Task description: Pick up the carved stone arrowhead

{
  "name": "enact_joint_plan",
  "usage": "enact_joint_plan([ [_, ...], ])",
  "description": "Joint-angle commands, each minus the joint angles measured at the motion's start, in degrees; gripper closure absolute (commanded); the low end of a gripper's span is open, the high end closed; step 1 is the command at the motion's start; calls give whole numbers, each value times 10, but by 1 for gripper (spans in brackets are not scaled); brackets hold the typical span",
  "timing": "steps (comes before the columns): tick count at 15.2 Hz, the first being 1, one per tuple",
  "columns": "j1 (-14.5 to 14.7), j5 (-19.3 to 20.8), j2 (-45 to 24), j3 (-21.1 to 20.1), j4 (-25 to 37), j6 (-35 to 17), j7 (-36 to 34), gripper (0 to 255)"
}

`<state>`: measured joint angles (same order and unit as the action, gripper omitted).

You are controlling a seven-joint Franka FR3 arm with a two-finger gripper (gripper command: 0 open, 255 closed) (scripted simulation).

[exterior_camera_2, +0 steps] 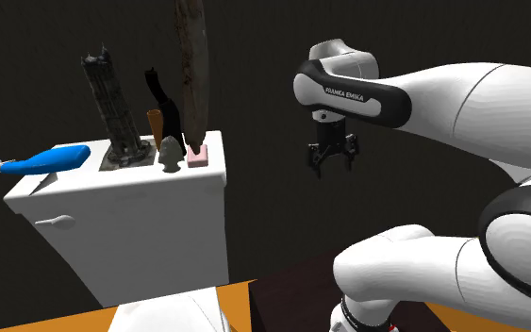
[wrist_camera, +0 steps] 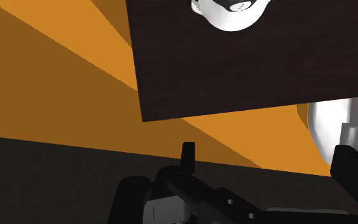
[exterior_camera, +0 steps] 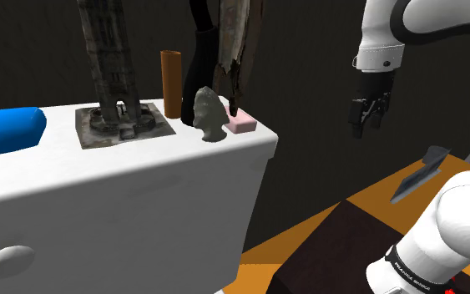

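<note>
Gripper (exterior_camera: 368, 124) hangs in open air beyond the edge of the white tank (exterior_camera: 141, 192), its black fingers (wrist_camera: 188, 154) spread apart with nothing between them. The wrist view looks down on the dark stand top (wrist_camera: 254, 70) and orange floor (wrist_camera: 56, 83). At its nine o'clock in the shoulder view, well apart from it, the grey arrowhead (exterior_camera: 209, 115) stands upright on the tank top, with a pink block (exterior_camera: 242, 124) just beside it at three o'clock and a brown tube (exterior_camera: 171, 82) behind it at eleven o'clock.
</note>
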<state>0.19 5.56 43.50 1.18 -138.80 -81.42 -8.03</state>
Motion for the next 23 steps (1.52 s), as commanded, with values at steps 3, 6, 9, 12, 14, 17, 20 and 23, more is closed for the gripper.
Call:
enact_joint_plan([
  [3,10,-19,0,-26,6,-12,-30,0],
  [6,24,-44,-5,-66,19,-32,-74,0],
  [9,35,-64,-16,-107,37,-52,-118,0],
  [12,43,-78,-32,-147,60,-73,-162,0],
  [14,47,-83,-46,-175,78,-87,-192,0],
  [17,49,-85,-71,-217,109,-107,-237,0],
  [20,47,-80,-101,-261,146,-125,-284,0],
  [23,41,-66,-135,-308,187,-139,-332,0],
])
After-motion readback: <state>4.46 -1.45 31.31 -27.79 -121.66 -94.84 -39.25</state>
